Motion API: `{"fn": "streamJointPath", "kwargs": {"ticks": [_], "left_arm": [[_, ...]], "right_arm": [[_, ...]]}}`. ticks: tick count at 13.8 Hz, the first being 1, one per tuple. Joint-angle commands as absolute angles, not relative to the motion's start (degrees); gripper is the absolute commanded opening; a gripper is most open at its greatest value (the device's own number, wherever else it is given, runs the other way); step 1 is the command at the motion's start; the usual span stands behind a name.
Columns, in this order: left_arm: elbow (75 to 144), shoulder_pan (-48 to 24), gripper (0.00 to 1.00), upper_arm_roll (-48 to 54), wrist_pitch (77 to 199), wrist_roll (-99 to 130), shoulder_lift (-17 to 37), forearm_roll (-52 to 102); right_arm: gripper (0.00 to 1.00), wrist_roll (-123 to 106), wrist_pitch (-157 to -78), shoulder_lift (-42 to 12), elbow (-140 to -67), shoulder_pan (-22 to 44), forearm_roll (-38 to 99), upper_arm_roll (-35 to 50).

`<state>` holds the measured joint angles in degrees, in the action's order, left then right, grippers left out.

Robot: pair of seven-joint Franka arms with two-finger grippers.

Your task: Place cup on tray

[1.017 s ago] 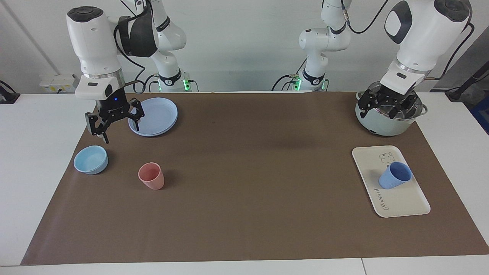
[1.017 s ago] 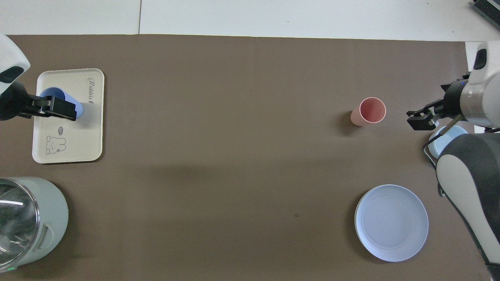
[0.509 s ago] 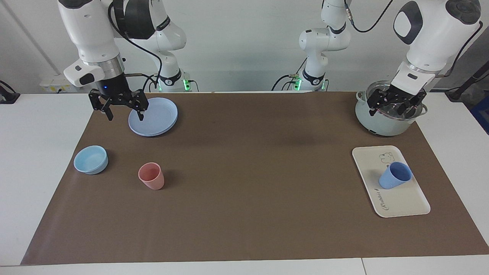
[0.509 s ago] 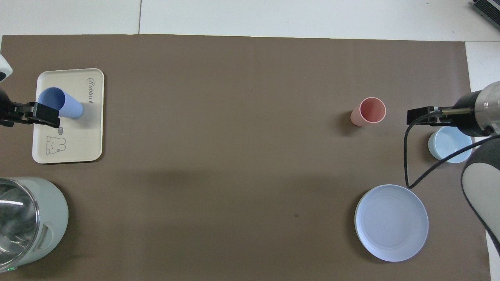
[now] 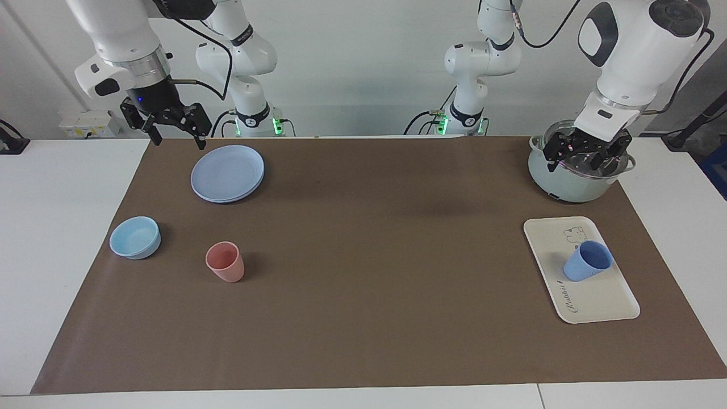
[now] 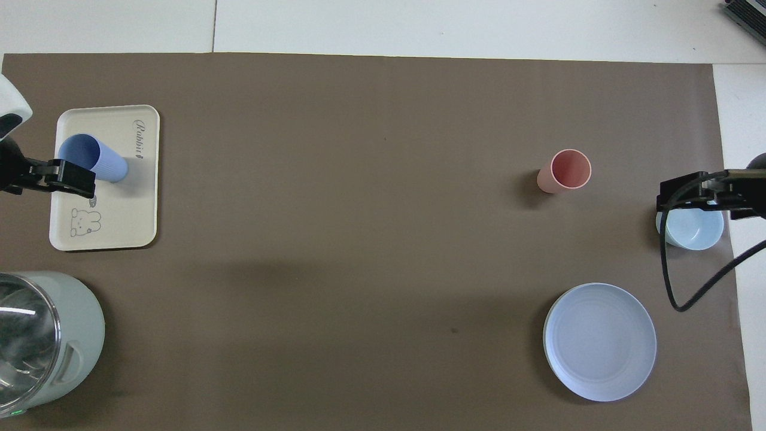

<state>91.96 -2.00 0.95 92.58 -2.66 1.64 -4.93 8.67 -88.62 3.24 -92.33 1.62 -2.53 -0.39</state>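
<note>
The periwinkle-blue cup [image 5: 588, 260] stands on the cream-white tray [image 5: 596, 304] at the left arm's end of the table. It also shows in the overhead view [image 6: 93, 158] on the tray [image 6: 119, 221]. My left gripper [image 5: 584, 157] is open and empty, raised high by the tray and apart from the cup. My right gripper [image 5: 176, 136] is open and empty, raised high at the right arm's end near the round blue plate.
A pale-green pot [image 5: 568, 184] stands nearer to the robots than the tray. At the right arm's end are a round blue plate [image 5: 227, 173], a light-blue bowl [image 5: 135, 237] and a salmon-pink tumbler [image 5: 225, 262]. A brown mat [image 5: 363, 255] covers the table.
My right gripper has risen and drawn back a little. My left gripper has shifted a little by the tray. The cup has stayed on the tray.
</note>
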Motion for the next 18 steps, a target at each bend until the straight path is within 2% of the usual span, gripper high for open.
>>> {"fn": "streamJointPath", "kwargs": {"ticks": [1, 8, 18], "left_arm": [[94.31, -2.64, 1.0, 0.7, 93.52, -3.16, -0.44, -6.15], [93.51, -2.29, 0.99, 0.18, 96.14, -3.34, -0.18, 0.87], [92.12, -1.23, 1.0, 0.18, 95.89, -4.4, 0.26, 2.99]], "right_arm": [[1.0, 6.59, -88.07, 1.58, -92.63, 0.53, -3.6, -0.18], [1.0, 6.59, -87.63, 2.11, -92.72, 1.14, -2.46, 0.0], [1.0, 4.57, -85.96, 2.37, -92.02, 0.26, 0.53, -0.44]]}}
